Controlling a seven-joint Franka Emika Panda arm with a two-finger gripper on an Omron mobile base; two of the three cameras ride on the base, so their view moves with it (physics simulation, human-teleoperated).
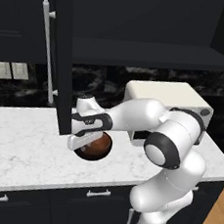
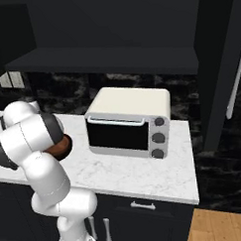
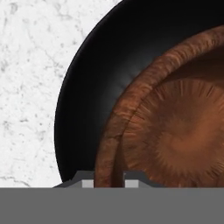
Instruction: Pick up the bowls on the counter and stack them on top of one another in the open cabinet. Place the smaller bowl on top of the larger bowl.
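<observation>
The smaller bowl (image 3: 175,127), glossy reddish-brown, lies within the outline of the larger bowl (image 3: 92,87), which is black and rests on the counter (image 3: 26,87). My gripper (image 3: 109,178) is shut on the brown bowl's rim, one fingertip on each side of it. Whether the brown bowl touches the black one or hangs just above it I cannot tell. From the left base, the hand (image 1: 83,141) covers part of the smaller bowl (image 1: 98,146), which sits below the open cabinet (image 1: 150,54). From the right base, the smaller bowl (image 2: 59,146) peeks out beside my arm.
A cream toaster oven (image 1: 165,98) (image 2: 127,122) stands on the counter (image 1: 26,148) to the right of the bowls. The cabinet door (image 1: 61,54) with its long silver handle (image 1: 46,52) hangs just to the left of my hand. Drawers with short handles (image 1: 98,193) run below.
</observation>
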